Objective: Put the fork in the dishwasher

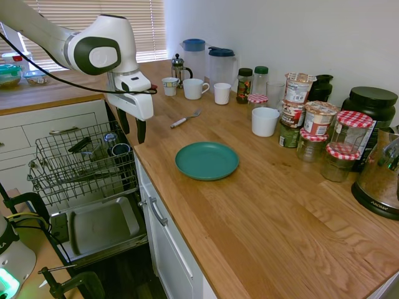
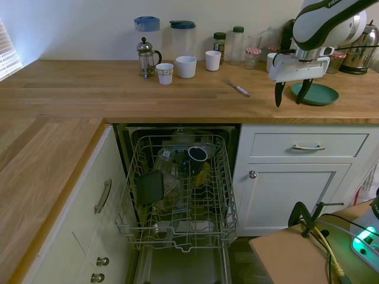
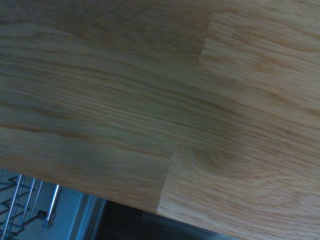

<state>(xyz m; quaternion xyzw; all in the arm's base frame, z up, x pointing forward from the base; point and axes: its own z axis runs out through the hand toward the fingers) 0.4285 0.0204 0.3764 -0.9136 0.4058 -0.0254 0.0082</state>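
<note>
**Open counter around the fork, crowded rack below**

The small pale-handled fork (image 1: 186, 118) lay on bare wooden countertop (image 1: 262, 212), clear on every side. Beyond it stood white mugs (image 1: 194, 88); the round teal plate (image 1: 207, 161) lay nearer. The dishwasher's grey wire rack (image 2: 180, 189) was pulled out, with cups (image 2: 196, 155) and a dark container (image 2: 150, 187) filling parts of it.

The white arm (image 1: 93, 50) points its empty jaws downward, spread apart.
</note>
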